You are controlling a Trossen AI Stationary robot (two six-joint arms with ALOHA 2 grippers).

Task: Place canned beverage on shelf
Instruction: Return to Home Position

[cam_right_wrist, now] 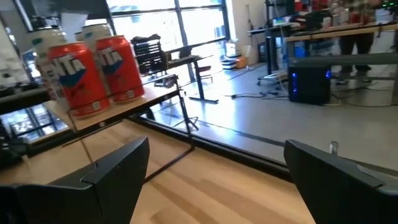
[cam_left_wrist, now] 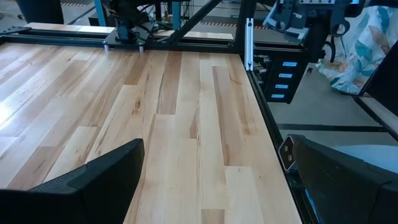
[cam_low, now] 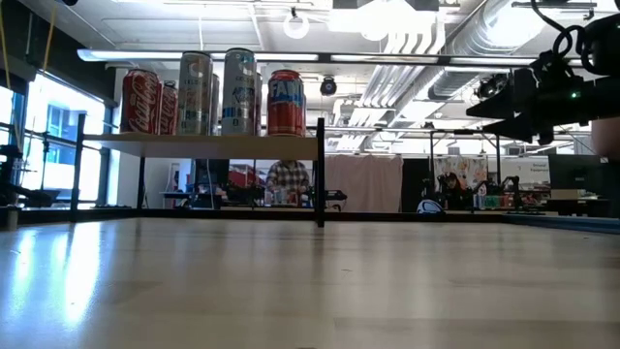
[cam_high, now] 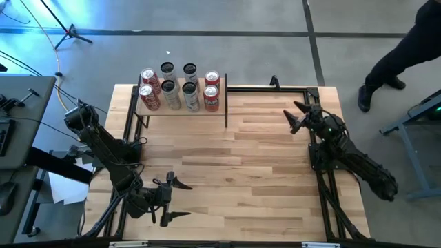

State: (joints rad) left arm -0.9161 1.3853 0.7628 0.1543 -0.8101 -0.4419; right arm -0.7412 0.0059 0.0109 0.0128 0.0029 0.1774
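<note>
Several beverage cans [cam_high: 180, 88] stand upright on their bases on the shelf [cam_low: 213, 143], a pale board on thin black posts at the table's far left. The cans at its right end are red [cam_right_wrist: 74, 74]. My right gripper [cam_high: 293, 117] hovers open to the right of the shelf, near the table's far right, with nothing between its fingers; it also shows high up in the low view [cam_low: 489, 114]. My left gripper [cam_high: 186, 200] is open and holds nothing, near the table's front left, pointing right across the planks [cam_left_wrist: 211, 180].
The striped plank tabletop [cam_high: 241, 158] spreads between the shelf and both arms. A black metal frame [cam_high: 275, 87] runs along the table's far and side edges. A person in dark clothes [cam_high: 400, 55] stands on the floor beyond the far right corner.
</note>
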